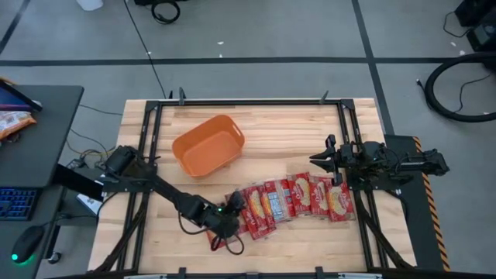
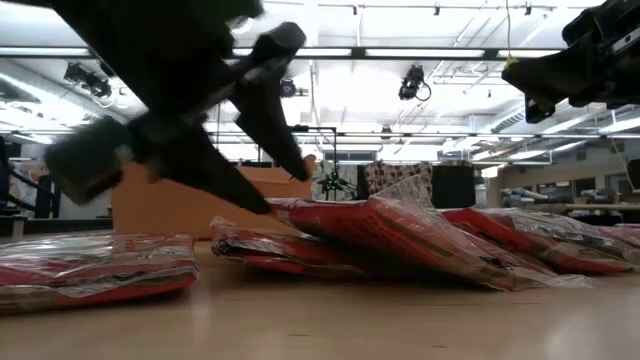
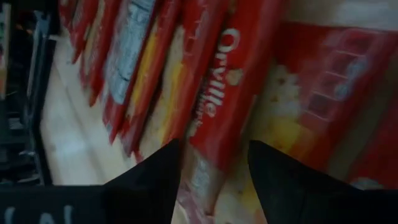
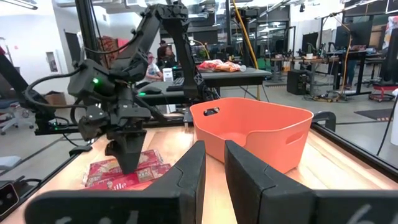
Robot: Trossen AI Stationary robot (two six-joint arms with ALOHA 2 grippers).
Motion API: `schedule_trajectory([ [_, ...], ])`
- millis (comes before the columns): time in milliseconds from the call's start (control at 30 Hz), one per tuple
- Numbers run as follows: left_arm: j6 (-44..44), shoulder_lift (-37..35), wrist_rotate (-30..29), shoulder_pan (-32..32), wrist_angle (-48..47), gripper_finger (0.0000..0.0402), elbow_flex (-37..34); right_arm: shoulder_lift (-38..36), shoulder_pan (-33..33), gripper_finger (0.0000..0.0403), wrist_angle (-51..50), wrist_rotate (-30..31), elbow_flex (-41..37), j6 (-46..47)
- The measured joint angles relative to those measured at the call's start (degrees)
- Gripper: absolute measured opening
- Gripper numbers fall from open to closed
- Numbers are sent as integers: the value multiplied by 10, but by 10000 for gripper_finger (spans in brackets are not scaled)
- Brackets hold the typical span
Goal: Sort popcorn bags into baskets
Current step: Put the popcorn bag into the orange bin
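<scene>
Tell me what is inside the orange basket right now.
The orange basket looks empty: the high view shows only its bare floor, and all popcorn bags lie on the table. In the right wrist view its near wall hides part of the floor.

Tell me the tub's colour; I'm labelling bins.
Orange, plain, no pattern. The tub shows best in the high view.

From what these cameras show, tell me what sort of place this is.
Most likely a robotics lab or workshop. The wooden table sits inside a metal frame with two mounted arms, workbenches and a person stand beyond the orange basket, and cables trail over the grey floor.
</scene>
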Motion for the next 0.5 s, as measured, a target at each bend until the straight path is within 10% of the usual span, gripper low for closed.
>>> schedule_trajectory([
  [500, 17, 29, 19, 27, 0, 130, 0, 0, 0, 66, 14, 0, 0, 0],
])
